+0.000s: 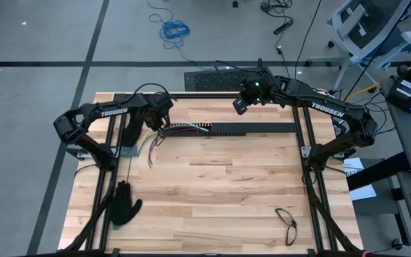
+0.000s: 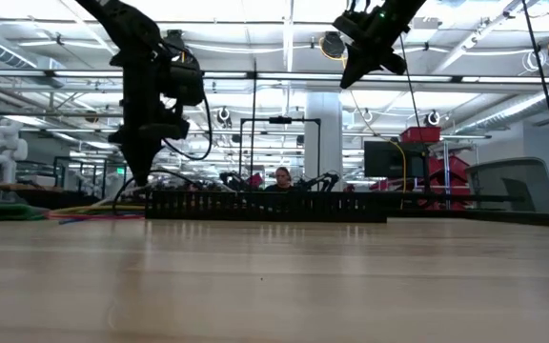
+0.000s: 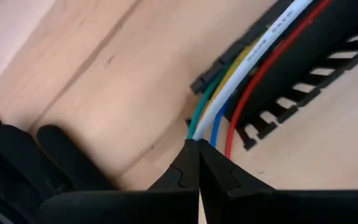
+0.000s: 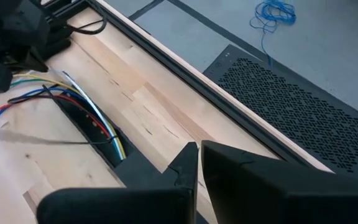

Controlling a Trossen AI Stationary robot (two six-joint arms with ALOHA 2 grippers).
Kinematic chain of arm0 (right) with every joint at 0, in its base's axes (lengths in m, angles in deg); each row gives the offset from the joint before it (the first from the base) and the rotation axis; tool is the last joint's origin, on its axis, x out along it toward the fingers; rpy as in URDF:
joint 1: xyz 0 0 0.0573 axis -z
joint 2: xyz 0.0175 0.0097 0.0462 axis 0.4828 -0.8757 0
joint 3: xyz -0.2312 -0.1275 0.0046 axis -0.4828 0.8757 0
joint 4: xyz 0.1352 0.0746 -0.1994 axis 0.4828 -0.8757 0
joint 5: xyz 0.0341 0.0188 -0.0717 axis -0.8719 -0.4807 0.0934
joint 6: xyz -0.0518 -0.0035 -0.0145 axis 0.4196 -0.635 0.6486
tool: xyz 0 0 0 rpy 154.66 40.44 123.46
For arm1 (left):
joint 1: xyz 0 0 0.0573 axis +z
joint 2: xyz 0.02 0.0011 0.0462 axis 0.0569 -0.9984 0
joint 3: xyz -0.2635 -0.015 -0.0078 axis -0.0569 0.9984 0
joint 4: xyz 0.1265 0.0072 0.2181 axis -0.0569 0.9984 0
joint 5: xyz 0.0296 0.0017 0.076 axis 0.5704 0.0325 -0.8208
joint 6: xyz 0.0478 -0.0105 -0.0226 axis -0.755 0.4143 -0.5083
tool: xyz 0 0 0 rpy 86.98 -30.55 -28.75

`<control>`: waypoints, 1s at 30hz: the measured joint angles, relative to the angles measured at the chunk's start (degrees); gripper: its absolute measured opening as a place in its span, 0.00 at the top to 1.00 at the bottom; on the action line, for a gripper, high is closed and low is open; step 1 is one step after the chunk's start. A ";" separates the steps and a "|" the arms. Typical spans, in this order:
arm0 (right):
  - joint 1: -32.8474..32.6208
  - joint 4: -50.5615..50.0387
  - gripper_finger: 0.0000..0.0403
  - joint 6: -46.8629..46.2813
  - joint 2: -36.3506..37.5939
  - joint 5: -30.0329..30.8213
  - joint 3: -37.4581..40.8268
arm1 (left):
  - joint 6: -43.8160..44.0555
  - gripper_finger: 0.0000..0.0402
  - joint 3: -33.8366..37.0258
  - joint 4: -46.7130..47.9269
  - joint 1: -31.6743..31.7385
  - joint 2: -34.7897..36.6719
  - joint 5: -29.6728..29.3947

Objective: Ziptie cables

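Left gripper (image 3: pixel 197 152) is closed, with no cables between its fingers, just above the wires gathered in the slotted black bar (image 1: pixel 252 129). Cables lie at about 11 o'clock on the table (image 1: pixel 212 185), running from below the gripper along the bar. Right gripper (image 4: pixel 199 155) is closed, empty, raised over the table's far edge at about 1 o'clock, waiting. A black ziptie is round the cables. A black glove (image 1: pixel 123 205) lies at 8 o'clock.
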 joint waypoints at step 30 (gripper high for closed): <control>0.00 -0.72 0.96 1.69 0.02 0.00 0.00 | 7.22 1.00 7.26 0.77 -6.28 0.51 -0.11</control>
